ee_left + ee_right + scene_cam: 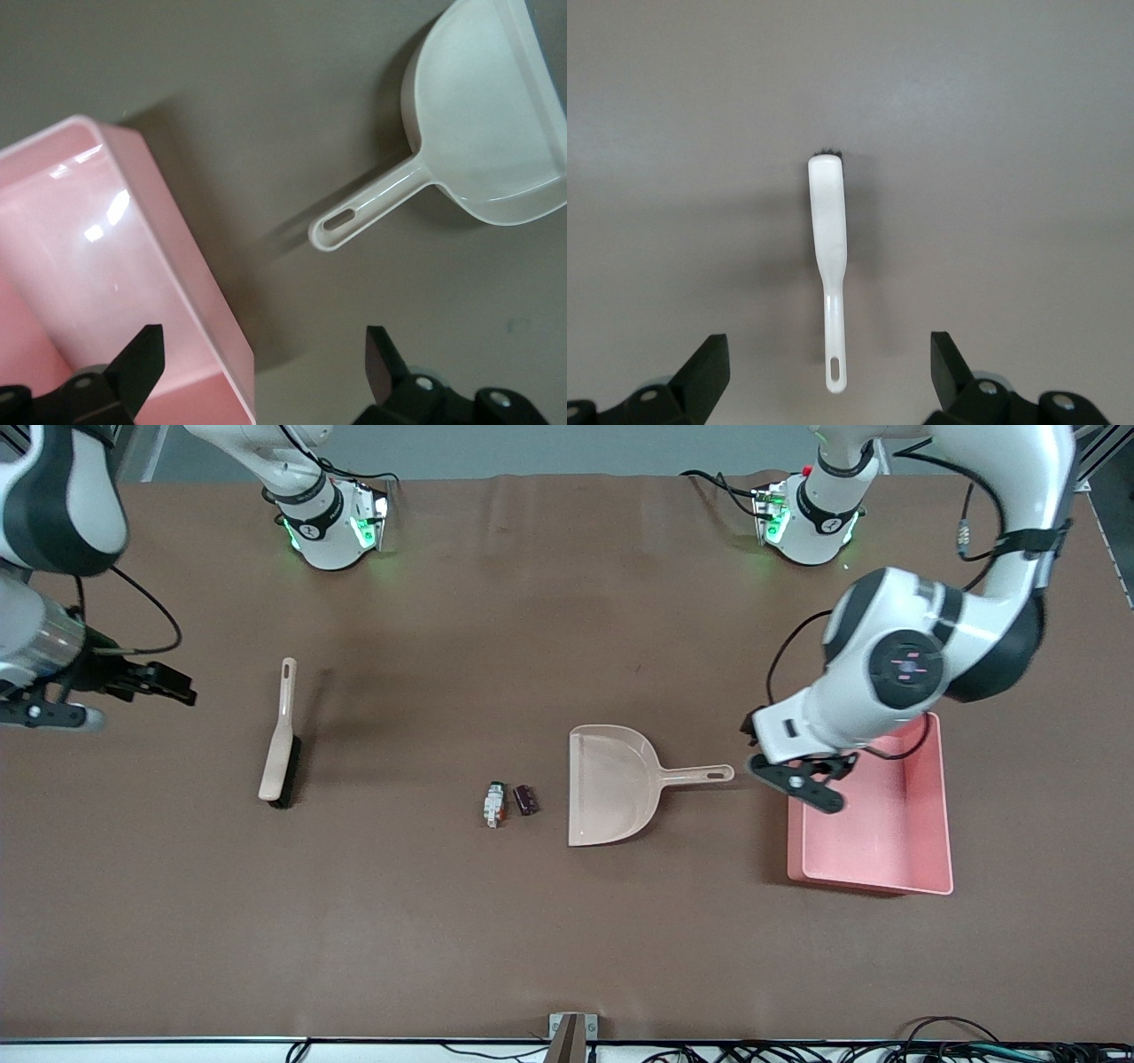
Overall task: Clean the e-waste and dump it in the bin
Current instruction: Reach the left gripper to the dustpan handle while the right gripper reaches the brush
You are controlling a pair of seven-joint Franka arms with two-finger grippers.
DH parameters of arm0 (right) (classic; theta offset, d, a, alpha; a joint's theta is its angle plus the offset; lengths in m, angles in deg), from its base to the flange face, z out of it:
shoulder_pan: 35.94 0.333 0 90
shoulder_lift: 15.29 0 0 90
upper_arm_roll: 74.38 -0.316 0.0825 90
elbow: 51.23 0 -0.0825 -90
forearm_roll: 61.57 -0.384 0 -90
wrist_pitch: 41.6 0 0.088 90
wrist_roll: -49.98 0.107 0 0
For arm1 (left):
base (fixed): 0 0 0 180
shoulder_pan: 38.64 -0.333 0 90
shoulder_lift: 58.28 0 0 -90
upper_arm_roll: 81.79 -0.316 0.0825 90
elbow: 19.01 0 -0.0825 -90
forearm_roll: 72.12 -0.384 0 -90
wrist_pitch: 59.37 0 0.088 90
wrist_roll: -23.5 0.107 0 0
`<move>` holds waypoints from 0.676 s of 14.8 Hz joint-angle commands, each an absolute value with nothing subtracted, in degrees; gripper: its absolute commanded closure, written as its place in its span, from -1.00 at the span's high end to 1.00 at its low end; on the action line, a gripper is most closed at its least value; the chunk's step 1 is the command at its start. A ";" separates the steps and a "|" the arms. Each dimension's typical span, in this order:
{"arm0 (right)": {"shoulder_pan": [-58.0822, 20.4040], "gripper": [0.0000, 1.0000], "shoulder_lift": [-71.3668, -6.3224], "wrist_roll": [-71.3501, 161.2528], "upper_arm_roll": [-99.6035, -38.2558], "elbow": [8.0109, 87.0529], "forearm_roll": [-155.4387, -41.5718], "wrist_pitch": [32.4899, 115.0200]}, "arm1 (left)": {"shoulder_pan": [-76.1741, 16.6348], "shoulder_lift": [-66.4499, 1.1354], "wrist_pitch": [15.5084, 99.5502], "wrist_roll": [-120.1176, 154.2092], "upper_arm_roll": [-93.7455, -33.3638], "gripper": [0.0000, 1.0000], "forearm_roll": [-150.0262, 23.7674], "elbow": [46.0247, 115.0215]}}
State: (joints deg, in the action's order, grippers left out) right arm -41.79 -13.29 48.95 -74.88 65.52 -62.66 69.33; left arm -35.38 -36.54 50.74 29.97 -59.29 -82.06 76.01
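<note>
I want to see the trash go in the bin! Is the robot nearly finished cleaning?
Not yet; nothing looks done. The two e-waste pieces lie on the table beside the dustpan, and the pink bin holds nothing. The brush lies untouched. The left gripper hangs open over the bin's edge, and the right gripper, open, hangs near the brush. Sweeping and dumping remain.

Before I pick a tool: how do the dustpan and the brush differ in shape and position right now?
The dustpan is a wide, flat scoop with a short handle; the brush is a narrow bar with dark bristles. The dustpan lies beside the e-waste and the pink bin, its handle toward the left hand; the brush lies toward the right arm's end, under the right hand. Both are beige, lie on the table and are ungrasped; both hands are open.
</note>
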 commanded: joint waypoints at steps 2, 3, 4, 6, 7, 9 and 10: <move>-39.81 1.00 -12.57 48.49 -75.08 77.42 -62.63 82.99 | -32.50 -33.32 53.22 38.06 -58.50 0.98 -87.84 76.00; -39.80 1.00 -13.09 48.49 -75.08 79.36 -62.63 86.42 | -31.62 -32.80 54.00 41.39 -58.24 0.98 -88.90 76.00; -39.80 1.00 -14.23 48.49 -75.08 80.42 -62.63 88.98 | -31.09 -32.70 54.97 44.12 -58.24 0.98 -89.08 76.69; -39.81 1.00 -16.95 48.49 -75.08 81.31 -62.63 92.15 | -30.82 -32.70 58.73 46.51 -58.06 0.98 -89.17 79.58; -39.80 1.00 -18.35 48.58 -75.08 82.27 -62.63 94.60 | -30.30 -32.79 61.10 47.05 -57.80 0.95 -89.96 81.43; -39.80 1.00 -20.73 48.58 -75.08 85.78 -62.63 102.76 | -29.59 -32.44 64.45 48.80 -57.36 0.74 -95.56 83.28; -39.80 1.00 -21.79 48.58 -75.08 87.19 -62.63 106.02 | -29.07 -31.57 64.73 48.81 -56.66 0.69 -96.72 83.29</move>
State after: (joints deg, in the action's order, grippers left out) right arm -39.86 -20.22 48.89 -75.16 83.78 -62.64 99.92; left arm -29.71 -31.75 62.73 47.40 -57.72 -93.35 81.76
